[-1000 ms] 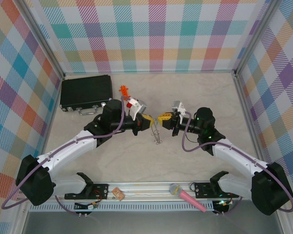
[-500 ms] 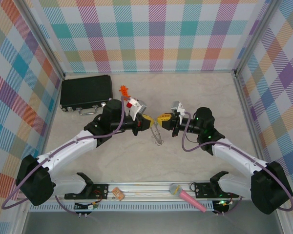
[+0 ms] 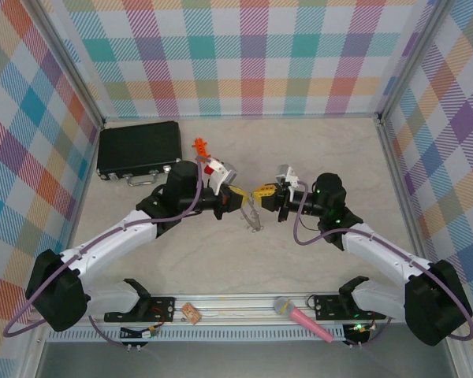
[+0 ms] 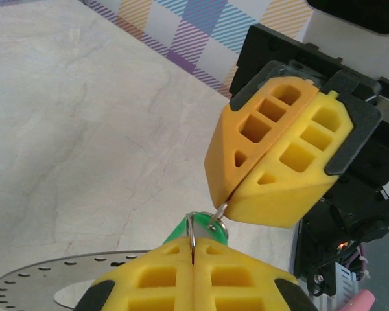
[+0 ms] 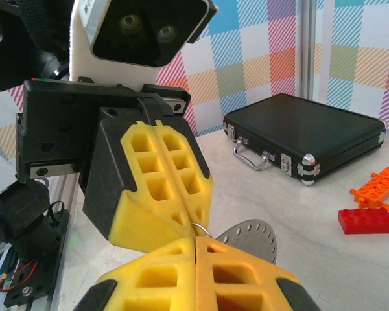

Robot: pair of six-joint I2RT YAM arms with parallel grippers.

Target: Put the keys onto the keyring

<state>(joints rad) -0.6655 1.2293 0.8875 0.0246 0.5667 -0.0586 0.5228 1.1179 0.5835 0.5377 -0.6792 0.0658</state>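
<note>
My two grippers meet tip to tip over the middle of the table. The left gripper (image 3: pixel 243 197) (image 4: pixel 193 259) is shut on a thin wire loop of the keyring. The keyring's flat silver perforated ring (image 3: pixel 255 218) (image 4: pixel 26 288) (image 5: pixel 253 236) hangs just below the fingers. The key's green head (image 4: pixel 178 231) sits right behind that loop. Its thin silver blade runs up into the right gripper (image 3: pixel 258 191) (image 4: pixel 228 202) (image 5: pixel 196 249), which is shut on it. Most of the key is hidden by the yellow pads.
A black case (image 3: pixel 138 150) (image 5: pixel 311 133) lies at the back left. Near it are an orange toy piece (image 3: pixel 199 146) (image 5: pixel 376 188) and a red block (image 5: pixel 366 220). A pink microphone (image 3: pixel 303 319) and a small tan item (image 3: pixel 191 313) rest on the front rail. Checked walls enclose the table.
The two grippers have drawn slightly closer together. The hanging ring has turned from nearly edge-on to more face-on. Both grippers stay shut.
</note>
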